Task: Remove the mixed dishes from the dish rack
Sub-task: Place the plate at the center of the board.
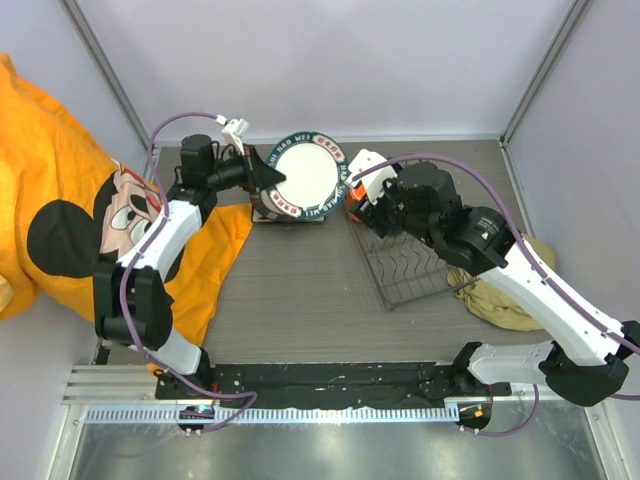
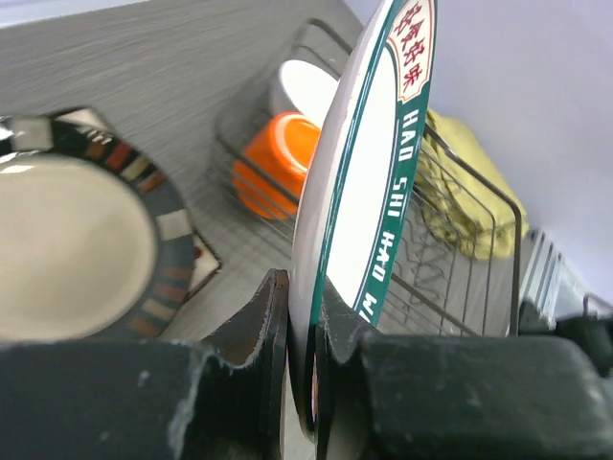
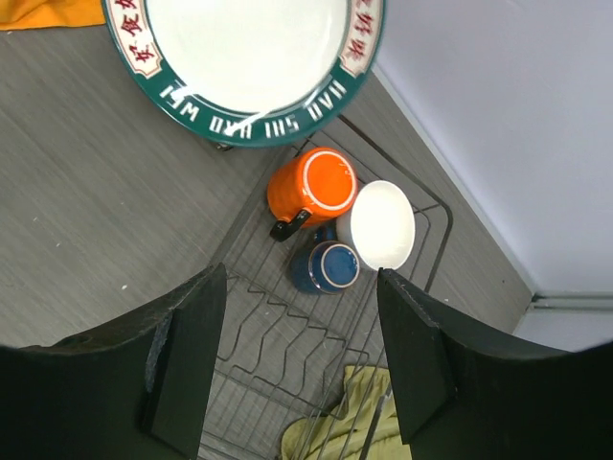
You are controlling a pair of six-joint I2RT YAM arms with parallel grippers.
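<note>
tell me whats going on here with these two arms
The arms are unloading a wire dish rack. The left gripper is clamped on the rim of a green-rimmed white plate, holding it up off the table to the left of the rack. A dark-rimmed plate lies on the table close by. The right gripper hangs open above the rack, where an orange mug, a small blue cup and a white bowl sit together at one end.

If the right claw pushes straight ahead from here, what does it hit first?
Probably the green-rimmed white plate in the left gripper, straight ahead of the open right claw; depth is unclear.
</note>
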